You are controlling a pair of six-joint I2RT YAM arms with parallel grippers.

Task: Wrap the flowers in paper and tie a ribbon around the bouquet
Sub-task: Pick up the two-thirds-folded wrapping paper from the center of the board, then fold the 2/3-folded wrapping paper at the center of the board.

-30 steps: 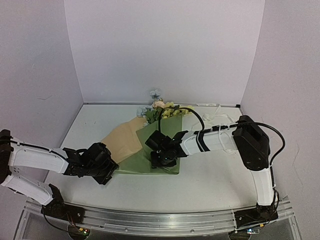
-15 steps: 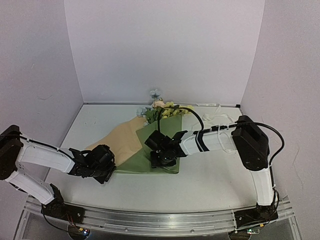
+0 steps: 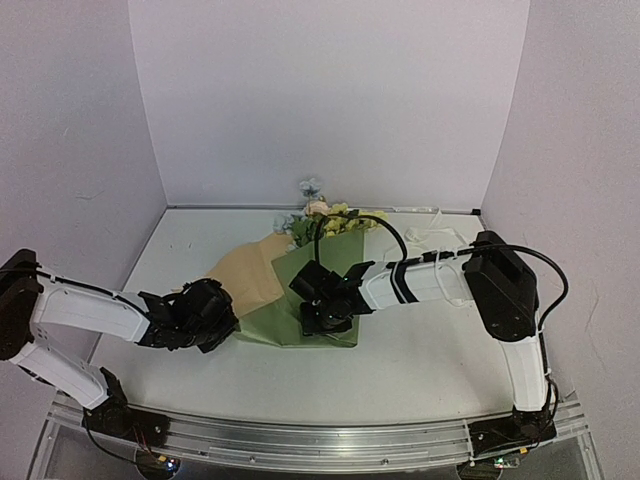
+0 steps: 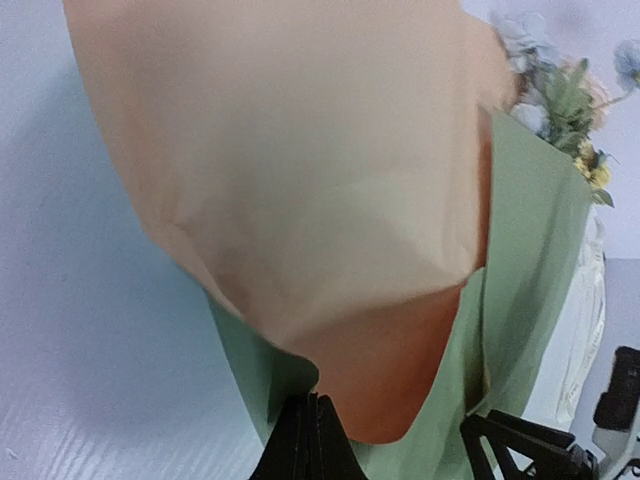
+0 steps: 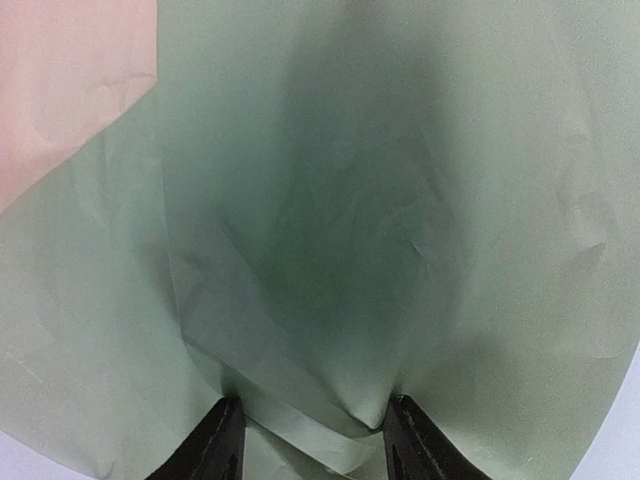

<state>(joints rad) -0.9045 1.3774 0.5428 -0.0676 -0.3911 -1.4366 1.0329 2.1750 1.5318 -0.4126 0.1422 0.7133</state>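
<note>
Overhead view w/ two wrist close-ups, robot wrapping a bouquet on a white desk (image 3: 420,350).

Left side: left gripper (image 4: 308,428) sits low near the desk's near-left area, jaws clenched. It appears to pinch the near-left edge of the paper (image 3: 335,265). The sheet is olive green on one face & peach on the other. A peach flap (image 3: 250,275) is turned over on its left half. The sheet lies mid-desk and runs toward the far edge.

Centre: right gripper (image 5: 310,437) is pressed down on the paper's near end, approx. desk centre. Its jaws stand part-way apart, straddling a raised crease. Can't tell if they clamp it or only pin it flat.

Far edge, centre: the flowers (image 3: 328,218) poke out past the top of the paper. Stems are hidden under it.

Right, toward the far-right corner: the ribbon (image 3: 440,240) lies loose on the desk, apart from the paper, part-hidden by the right arm.

Step, as judged: wrapping, i.e. folding the left side over the stems. Tying is not begun.

Next move prob. calls for the left gripper to lift its pinched edge & carry it rightward across the stems. The right gripper would pin the bundle, then clear out of the fold's path. Thin sheet, so a gentle pull.

Count: 1 sheet, 1 bunch of flowers (blooms too small to count), 1 ribbon, 2 grippers.
</note>
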